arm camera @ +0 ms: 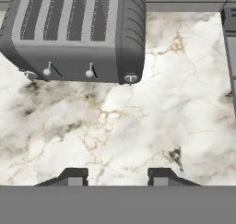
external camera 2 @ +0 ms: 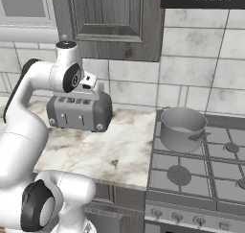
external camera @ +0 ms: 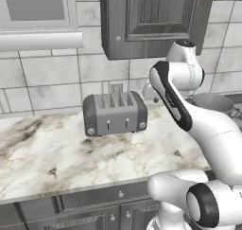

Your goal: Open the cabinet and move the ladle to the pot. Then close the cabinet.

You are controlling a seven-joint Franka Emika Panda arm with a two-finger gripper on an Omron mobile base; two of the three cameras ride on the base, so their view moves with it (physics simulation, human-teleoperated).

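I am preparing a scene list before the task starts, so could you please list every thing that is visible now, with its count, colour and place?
cabinet: one, dark grey wood grain, on the wall above the counter, door shut.
toaster: one, grey, four slots, on the counter below the cabinet.
pot: one, matte grey, on the rear left burner of the stove.
stove: one, grey with dark grates, right of the counter.
counter: one, white and brown marble, along the tiled wall.
base cabinets: grey, under the counter.
window: one, pale frame, upper left on the wall.
gripper: one, dark fingertips, jaws apart, holding nothing, over the counter in front of the toaster.
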